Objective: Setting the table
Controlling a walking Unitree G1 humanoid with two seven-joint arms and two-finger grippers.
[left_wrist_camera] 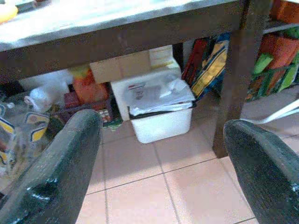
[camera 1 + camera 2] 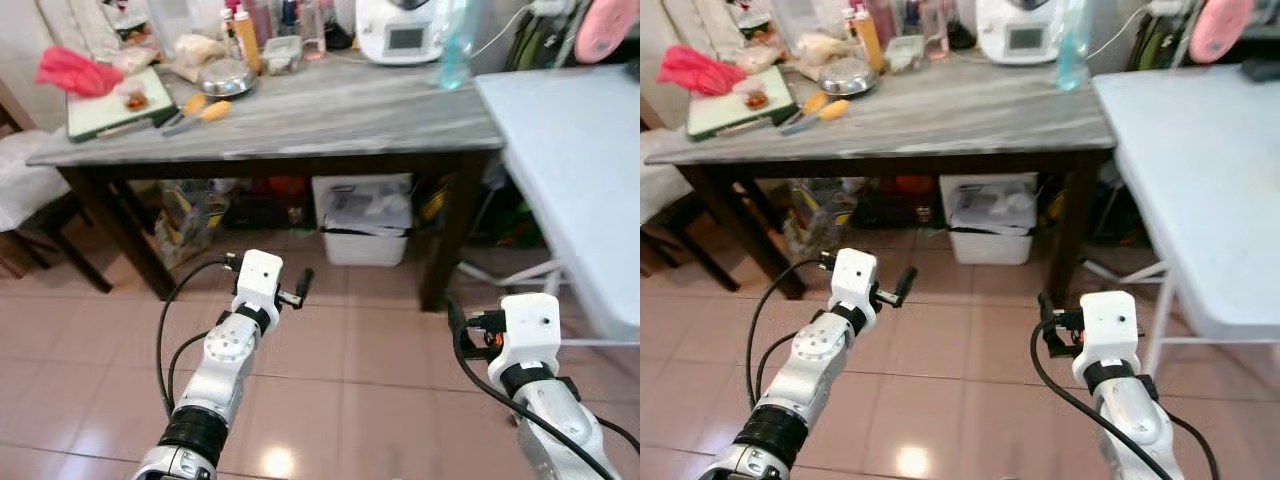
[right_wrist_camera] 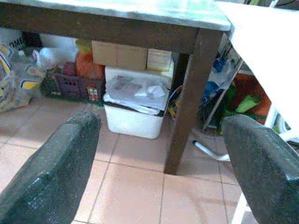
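Counter (image 2: 330,120) with a grey marbled top on dark legs stood ahead of me, across the far side of the scene, and both my claws hung low over the pink tiled floor (image 2: 350,340), near me and well short of it. On its far left lay a white cutting board (image 2: 105,108) with a red cloth (image 2: 75,72) at its far edge. Just right of the board were an orange-handled tool (image 2: 205,110) and a metal bowl (image 2: 226,77), and behind those a cluster of bottles and containers too blurred for me to sort out. A white kitchen machine (image 2: 400,30) stood far back, with a pale blue bottle (image 2: 452,55) to its right.

Under the counter sat a white bin (image 1: 161,109) lined with a plastic bag, beside boxes and bags. To the right a white folding table (image 2: 580,170) met the counter's right end.

My left claw (image 1: 163,158) was released, fingers wide apart and holding nothing. My right claw (image 3: 163,163) was likewise spread and empty, facing the counter's near right leg (image 3: 187,102).
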